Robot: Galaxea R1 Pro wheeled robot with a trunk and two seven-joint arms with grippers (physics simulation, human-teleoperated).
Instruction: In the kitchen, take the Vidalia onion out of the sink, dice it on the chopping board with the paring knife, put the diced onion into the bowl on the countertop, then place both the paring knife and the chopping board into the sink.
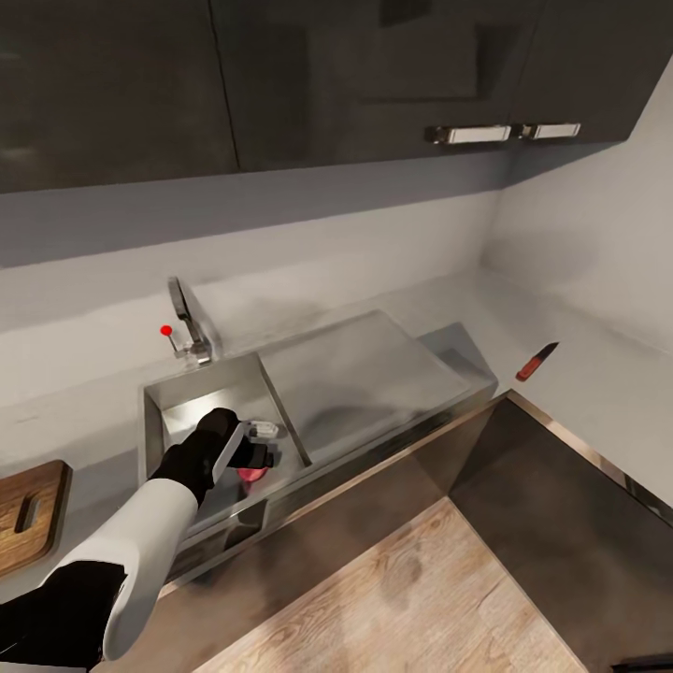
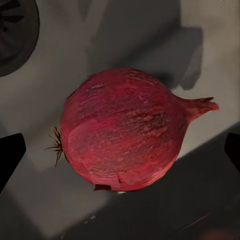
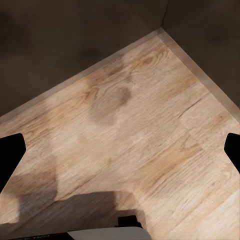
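Head camera overlooks sink (image 1: 224, 411); left wrist close inside.

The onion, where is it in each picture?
Head view: the onion peeks out red under the left gripper, down in the sink.
Left wrist view: the onion sits mid-picture between the open jaws.
Right wrist view: just wooden floor.
Shared landmark: the sink's grey bottom.

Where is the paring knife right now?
In the head view, the paring knife lies on the countertop at the right, beyond the sink's drainboard, far from the chopping board at the left edge.
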